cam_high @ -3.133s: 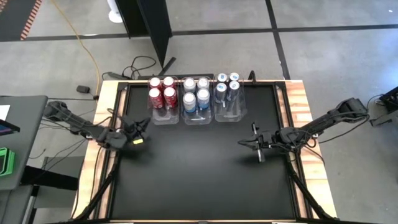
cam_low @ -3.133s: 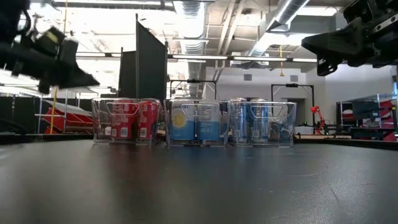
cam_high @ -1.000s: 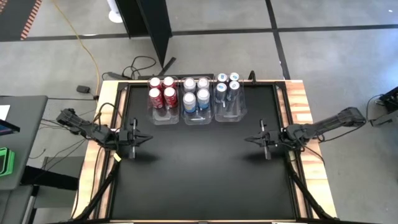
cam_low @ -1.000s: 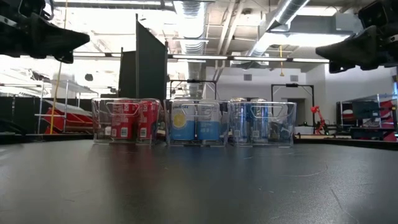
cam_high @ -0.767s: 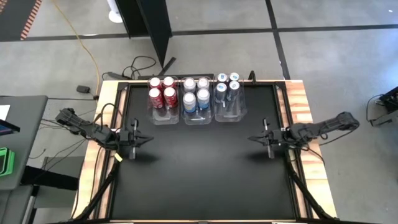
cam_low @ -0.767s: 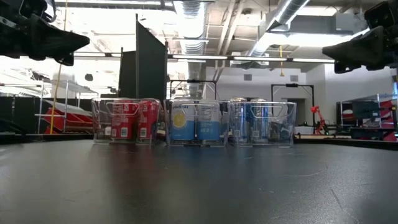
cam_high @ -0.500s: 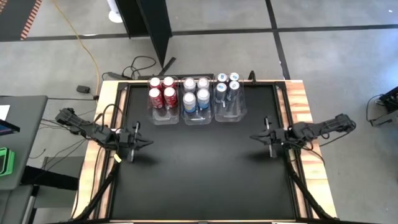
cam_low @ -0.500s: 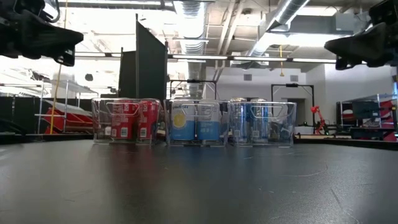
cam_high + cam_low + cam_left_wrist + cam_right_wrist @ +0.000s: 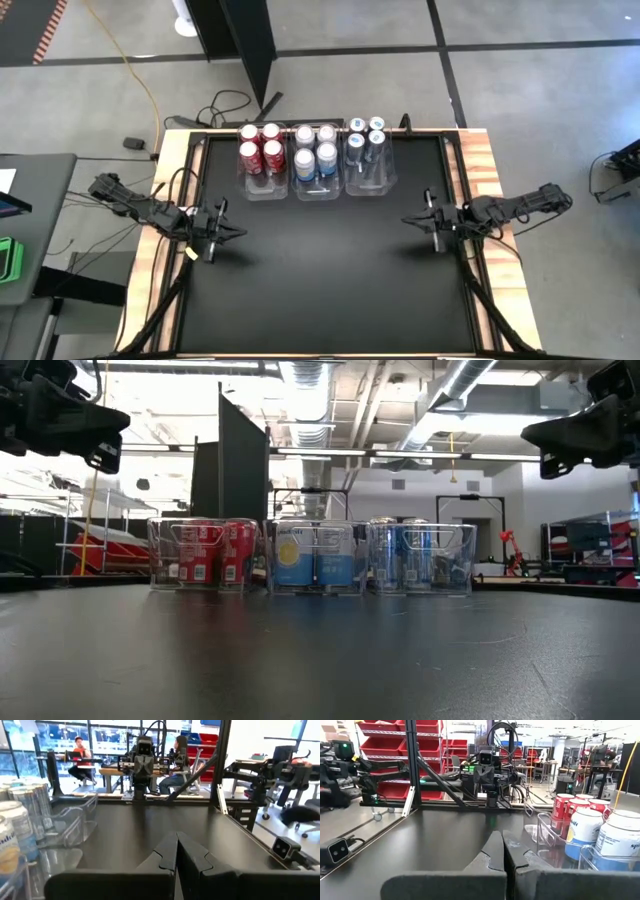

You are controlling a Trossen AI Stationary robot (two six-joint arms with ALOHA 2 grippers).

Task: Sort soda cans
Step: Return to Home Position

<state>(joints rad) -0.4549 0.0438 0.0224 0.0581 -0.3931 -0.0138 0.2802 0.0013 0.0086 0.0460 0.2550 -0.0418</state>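
Three clear bins stand side by side at the table's far edge. Red soda cans [image 9: 260, 146] stand upright in the left bin [image 9: 265, 187]. Silver-white and light blue cans [image 9: 315, 150] fill the middle bin [image 9: 318, 192], and slimmer dark blue cans [image 9: 366, 138] stand in the right bin [image 9: 370, 182]. My left gripper [image 9: 240, 231] hovers shut near the table's left edge, pointing level toward the middle, with nothing between its fingers [image 9: 176, 839]. My right gripper [image 9: 404, 221] hovers shut near the right edge, also level and without anything in it [image 9: 501, 839].
The black tabletop [image 9: 320, 270] lies bare between the two grippers and in front of the bins. A wooden frame [image 9: 480, 160] borders it. Both grippers hang well above the surface [image 9: 115, 420] [image 9: 530, 432]. People sit in the room beyond the table [image 9: 80, 755].
My right arm has folded back, and its gripper has drawn a little toward the table's right edge, staying shut. My left gripper has turned well round and moved toward the table's near side. The cans and bins have not moved.
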